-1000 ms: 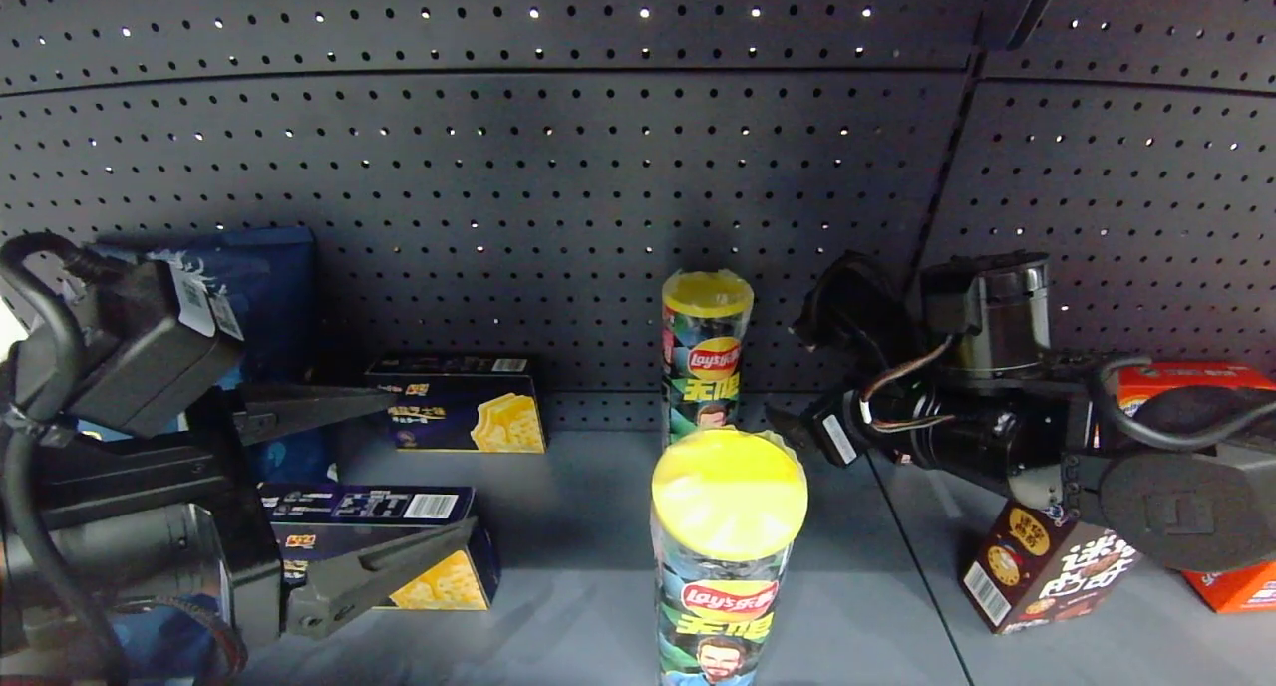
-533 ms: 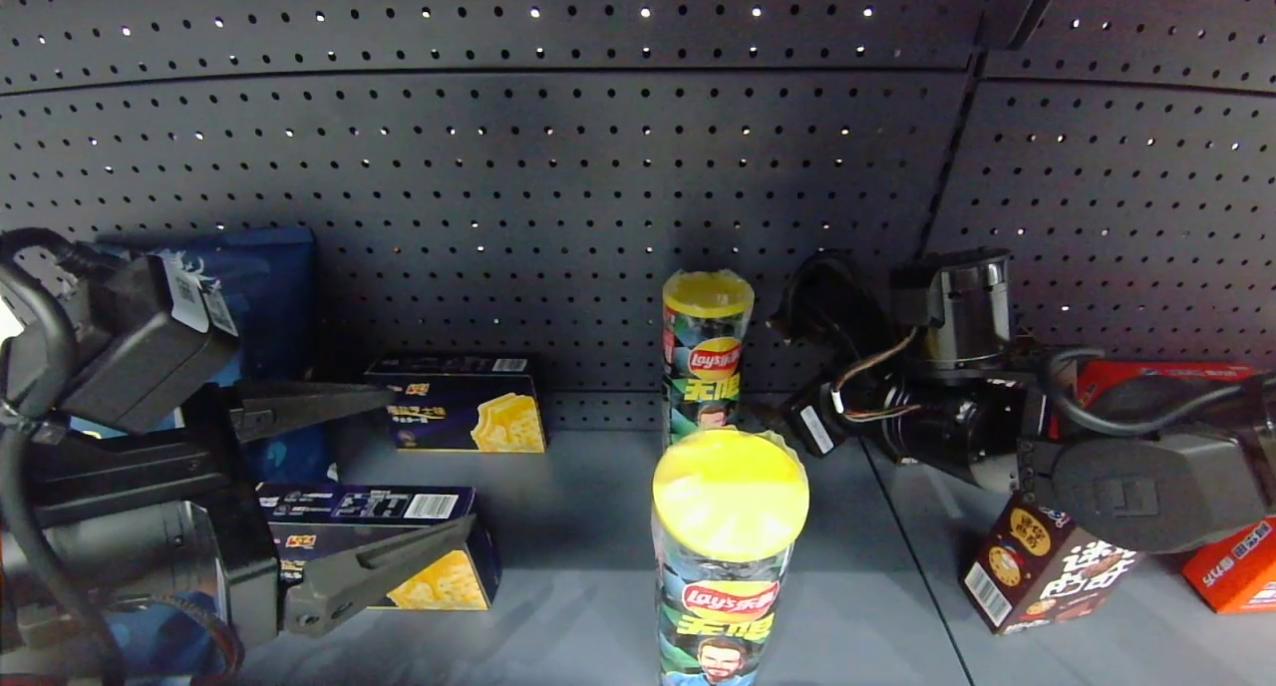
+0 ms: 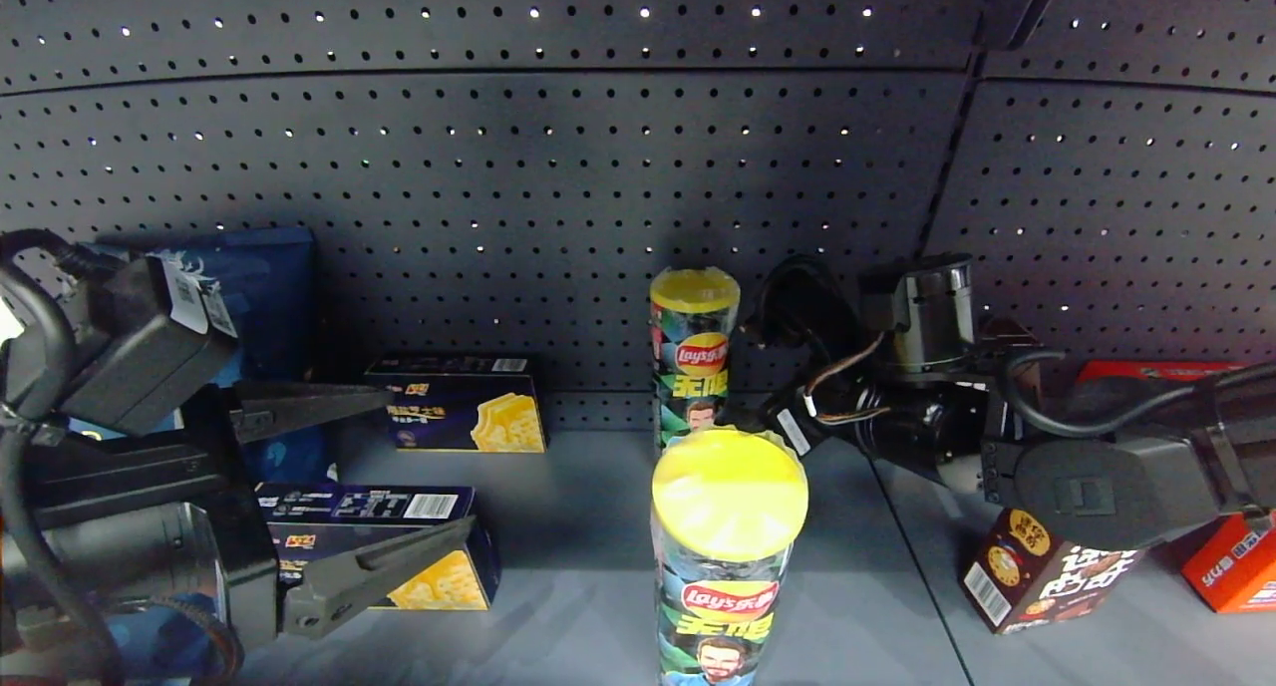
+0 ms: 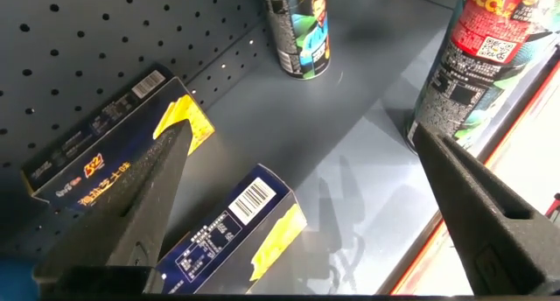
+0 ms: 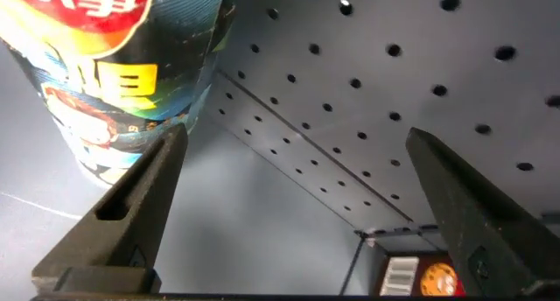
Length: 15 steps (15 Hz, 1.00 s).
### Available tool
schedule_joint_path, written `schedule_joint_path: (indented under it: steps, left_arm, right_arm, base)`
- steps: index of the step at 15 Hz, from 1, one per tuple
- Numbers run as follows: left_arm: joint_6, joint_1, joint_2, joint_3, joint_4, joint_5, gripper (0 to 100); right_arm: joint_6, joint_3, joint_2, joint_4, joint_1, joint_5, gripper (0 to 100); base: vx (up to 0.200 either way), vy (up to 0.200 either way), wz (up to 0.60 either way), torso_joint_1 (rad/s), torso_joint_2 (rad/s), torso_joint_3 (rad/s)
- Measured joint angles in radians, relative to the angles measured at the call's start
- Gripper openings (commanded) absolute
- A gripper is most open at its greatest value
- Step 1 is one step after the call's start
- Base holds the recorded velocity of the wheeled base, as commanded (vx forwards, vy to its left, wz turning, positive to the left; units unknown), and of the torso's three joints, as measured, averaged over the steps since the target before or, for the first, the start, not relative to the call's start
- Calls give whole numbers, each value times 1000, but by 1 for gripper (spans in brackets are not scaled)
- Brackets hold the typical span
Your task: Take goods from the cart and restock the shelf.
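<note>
The right end effector (image 5: 295, 135), wide open and empty, has slid left, nudging the rear can (image 3: 695, 352).

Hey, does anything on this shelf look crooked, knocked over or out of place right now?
The brown box on the right side of the shelf sits skewed, one corner pointing forward. The front chip can and the back chip can stand upright. Nothing looks spilled or damaged.
</note>
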<state>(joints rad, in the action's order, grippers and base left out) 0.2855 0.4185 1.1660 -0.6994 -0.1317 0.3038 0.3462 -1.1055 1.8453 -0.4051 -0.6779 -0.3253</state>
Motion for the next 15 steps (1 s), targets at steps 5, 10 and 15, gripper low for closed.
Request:
schedule_joint_path:
  steps: [5, 10, 15]
  left_arm:
    - [-2, 0, 0, 1, 0, 0, 100]
    - [-3, 0, -21, 17, 0, -2, 100]
    - [6, -66, -74, 8, -1, -9, 100]
  right_arm:
    - [-2, 6, 0, 0, -6, 0, 100]
    - [-3, 80, -120, 2, -4, -1, 100]
    - [-6, 267, -443, 6, 67, 0, 100]
  base:
    - [0, 0, 0, 0, 0, 0]
    - [0, 0, 0, 0, 0, 0]
    - [0, 0, 0, 0, 0, 0]
